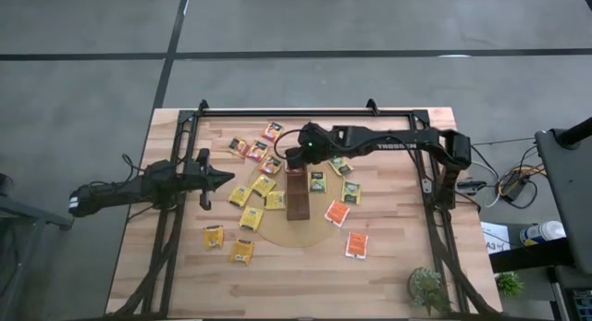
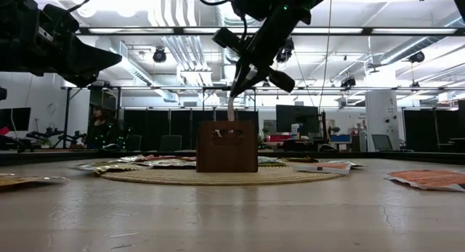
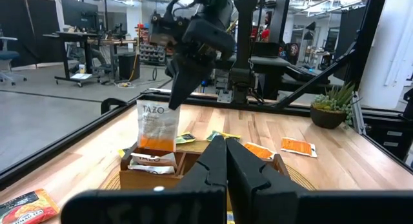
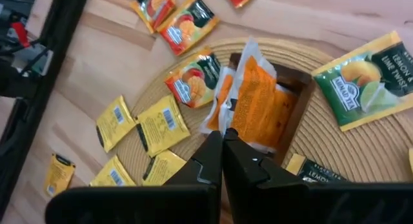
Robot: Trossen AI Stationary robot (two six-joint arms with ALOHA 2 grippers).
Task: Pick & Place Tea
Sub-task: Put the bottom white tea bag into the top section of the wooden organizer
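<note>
My right gripper (image 1: 294, 157) reaches from the table's right and hovers over the far end of the long dark-brown tray (image 1: 298, 197), shut on an orange and white tea sachet (image 3: 157, 127). The tray lies on the round tan disc (image 1: 319, 233). Another sachet (image 3: 151, 163) lies inside the tray. Several yellow (image 1: 264, 185), orange (image 1: 337, 213) and green (image 1: 317, 181) sachets lie flat on the table and disc around the tray. My left gripper (image 1: 222, 179) waits shut, in the air to the left of the tray. My right gripper pinches the orange sachet by its upper corner (image 3: 171, 110) between its two fingers, coming from above and slanting down. The sachet hangs upright below the fingers (image 4: 227, 124). Its lower edge (image 2: 231, 118) is level with the tray's rim at the far end.
A black frame (image 1: 305, 111) runs along the table's far edge and down both sides. A small potted plant (image 1: 427, 286) stands at the near right corner. Bare wood lies near the table's near edge (image 1: 296, 289).
</note>
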